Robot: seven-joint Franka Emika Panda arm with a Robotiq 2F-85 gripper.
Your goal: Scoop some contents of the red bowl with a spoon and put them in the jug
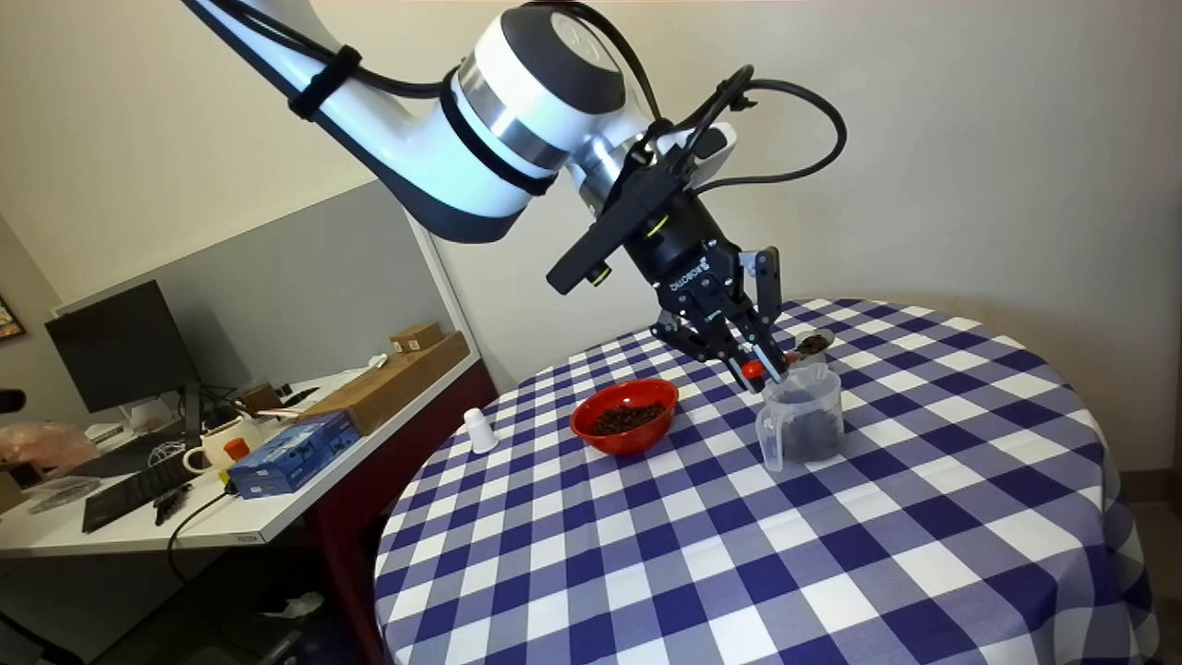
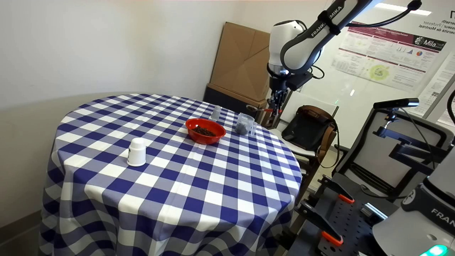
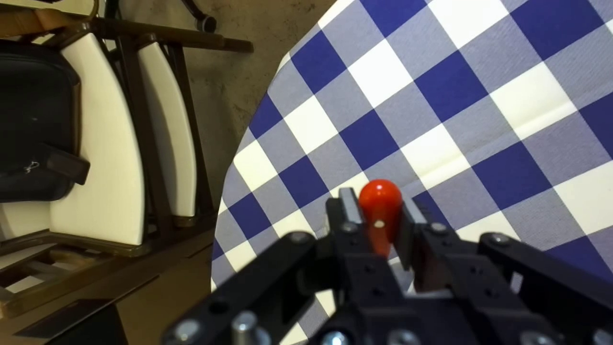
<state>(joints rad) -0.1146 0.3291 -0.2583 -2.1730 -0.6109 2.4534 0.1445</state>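
My gripper (image 1: 763, 369) is shut on the red handle end of a spoon (image 3: 380, 196). In an exterior view the spoon's head (image 1: 814, 344) carries dark bits. It also shows in an exterior view (image 2: 252, 107), held above the table near the jug's height and apart from it. The clear jug (image 1: 825, 392) stands upright just below the gripper and spoon; something dark grey shows through its lower wall (image 2: 243, 128). The red bowl (image 1: 633, 443) holds dark brown bits and stands beside the jug, also in an exterior view (image 2: 206, 139). The wrist view shows neither bowl nor jug; the spoon's head is hidden there.
A white cup-like container (image 1: 479, 431) stands near the table edge, also in an exterior view (image 2: 137, 153). A small clear cup (image 2: 215, 112) stands behind the red bowl. The round table has a checked cloth (image 2: 170, 192). A chair with a black bag (image 2: 309, 128) stands beyond its edge.
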